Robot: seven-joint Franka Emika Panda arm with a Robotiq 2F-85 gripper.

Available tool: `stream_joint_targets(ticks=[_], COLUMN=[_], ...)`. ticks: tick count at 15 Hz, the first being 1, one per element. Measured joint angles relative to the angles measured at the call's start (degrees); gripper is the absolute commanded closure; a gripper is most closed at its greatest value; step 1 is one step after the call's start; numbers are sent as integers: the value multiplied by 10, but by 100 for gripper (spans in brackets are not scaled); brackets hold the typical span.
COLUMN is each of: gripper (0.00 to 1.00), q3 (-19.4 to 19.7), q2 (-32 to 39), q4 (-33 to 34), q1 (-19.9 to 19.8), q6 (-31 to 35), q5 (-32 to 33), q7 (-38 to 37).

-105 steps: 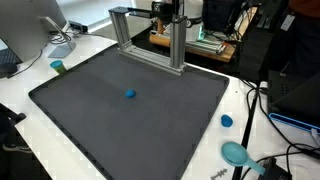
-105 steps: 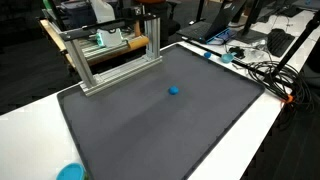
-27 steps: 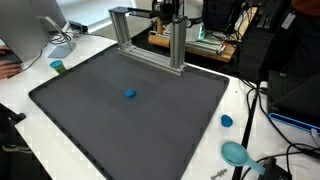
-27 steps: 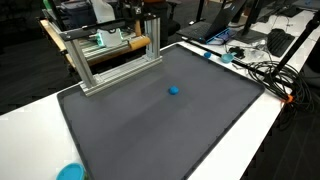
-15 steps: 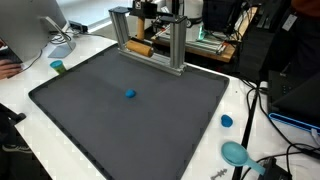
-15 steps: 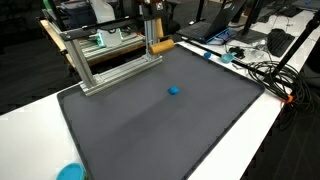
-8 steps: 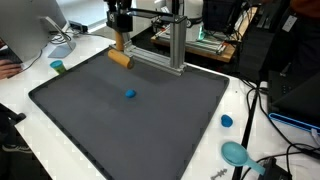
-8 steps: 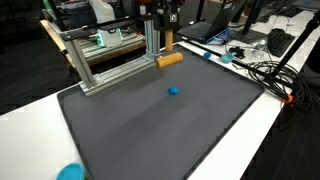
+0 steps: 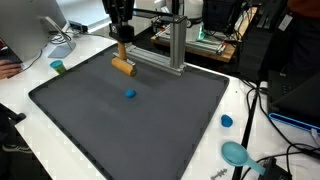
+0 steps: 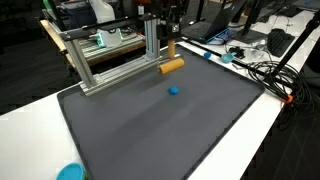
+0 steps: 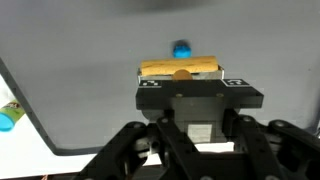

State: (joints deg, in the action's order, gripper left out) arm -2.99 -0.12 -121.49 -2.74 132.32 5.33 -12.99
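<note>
My gripper (image 9: 122, 61) is shut on a roller tool, its tan wooden cylinder (image 9: 123, 68) held crosswise and hanging above the far part of the dark grey mat (image 9: 90, 120). Both exterior views show the cylinder (image 10: 172, 66) under the gripper (image 10: 170, 58), just in front of the aluminium frame (image 9: 150, 38). A small blue ball (image 9: 129, 95) lies on the mat a little nearer than the cylinder. In the wrist view the cylinder (image 11: 180, 69) sits across the gripper (image 11: 181, 77), with the blue ball (image 11: 181, 48) just beyond it.
The aluminium frame (image 10: 110, 58) stands at the mat's far edge. On the white table around the mat are a green tub with a blue lid, a second blue ball, a teal scoop (image 9: 236, 153) and cables (image 10: 265, 72). A person's hand (image 9: 8, 68) rests at the edge.
The gripper took the roller tool from the frame, drew it out and lowered it over the mat toward the blue ball.
</note>
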Motion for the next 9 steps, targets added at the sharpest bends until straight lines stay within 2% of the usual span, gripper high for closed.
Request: stream_joint_targets(ticks=[4, 9], gripper=[79, 79], q3=[0, 3], q2=[31, 62], q4=[-14, -15], q1=[10, 14], q6=[42, 76], q5=[-35, -34], q7=[11, 11])
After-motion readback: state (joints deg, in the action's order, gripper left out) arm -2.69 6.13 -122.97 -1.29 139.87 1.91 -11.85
